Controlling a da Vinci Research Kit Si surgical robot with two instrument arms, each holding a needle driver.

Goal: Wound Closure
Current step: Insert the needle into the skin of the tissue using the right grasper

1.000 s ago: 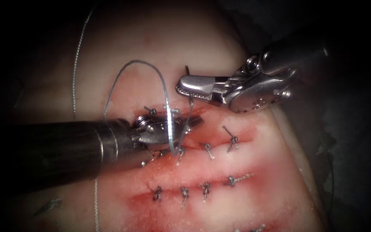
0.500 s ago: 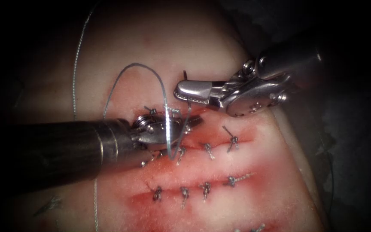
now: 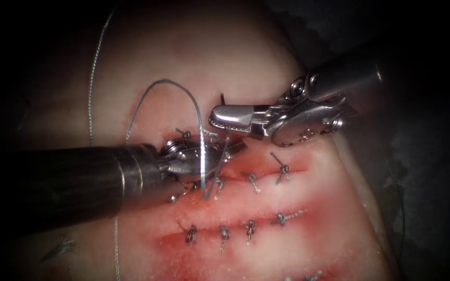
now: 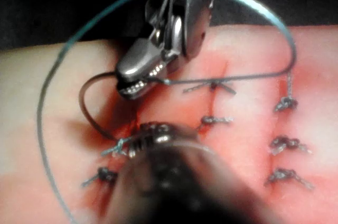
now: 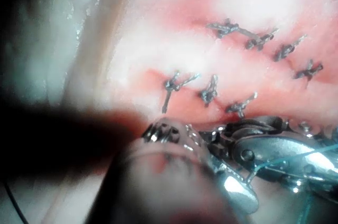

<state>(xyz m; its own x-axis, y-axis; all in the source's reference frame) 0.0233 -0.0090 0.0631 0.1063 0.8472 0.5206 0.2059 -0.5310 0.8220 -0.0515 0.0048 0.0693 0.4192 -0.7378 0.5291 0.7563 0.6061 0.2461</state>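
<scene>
Steel right hand [image 3: 215,115] lower, leftward.

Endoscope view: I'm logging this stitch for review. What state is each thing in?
right tool: jaws shut on the needle near one end.
needle: held by right tool; other end at the tissue, entry unclear.
left tool: low over the tissue, thread looped across it; hold unclear.
thread: slack, arched loop.
stitches: knotted, in rows.

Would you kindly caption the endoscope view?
Right steel needle driver grips dark curved needle; teal thread loops over left driver.
</scene>
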